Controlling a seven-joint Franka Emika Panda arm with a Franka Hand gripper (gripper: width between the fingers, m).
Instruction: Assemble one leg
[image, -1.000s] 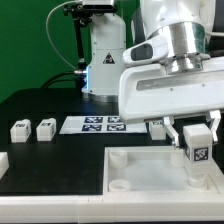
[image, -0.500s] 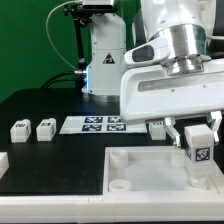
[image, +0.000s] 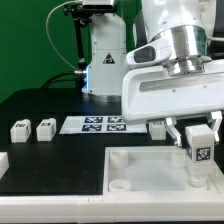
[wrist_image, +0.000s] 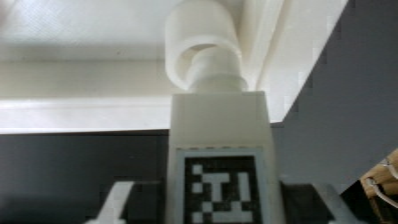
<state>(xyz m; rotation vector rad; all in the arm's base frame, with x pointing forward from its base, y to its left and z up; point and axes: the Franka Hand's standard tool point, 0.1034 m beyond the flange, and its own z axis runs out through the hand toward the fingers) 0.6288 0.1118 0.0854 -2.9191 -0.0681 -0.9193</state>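
My gripper (image: 196, 133) is shut on a white leg (image: 196, 152) with a black-and-white tag on its face, held upright over the right corner of the large white rimmed panel (image: 140, 170). In the wrist view the leg (wrist_image: 219, 150) stands between my fingers (wrist_image: 121, 200), its far end pointing at a round corner socket (wrist_image: 205, 62) of the panel. Two more legs (image: 20, 129) (image: 46, 128) lie on the black table at the exterior view's left. Another leg (image: 156, 127) shows partly behind my gripper.
The marker board (image: 98, 124) lies flat on the table behind the panel. A white part (image: 3, 163) sits at the exterior view's left edge. The robot base (image: 102, 60) stands at the back.
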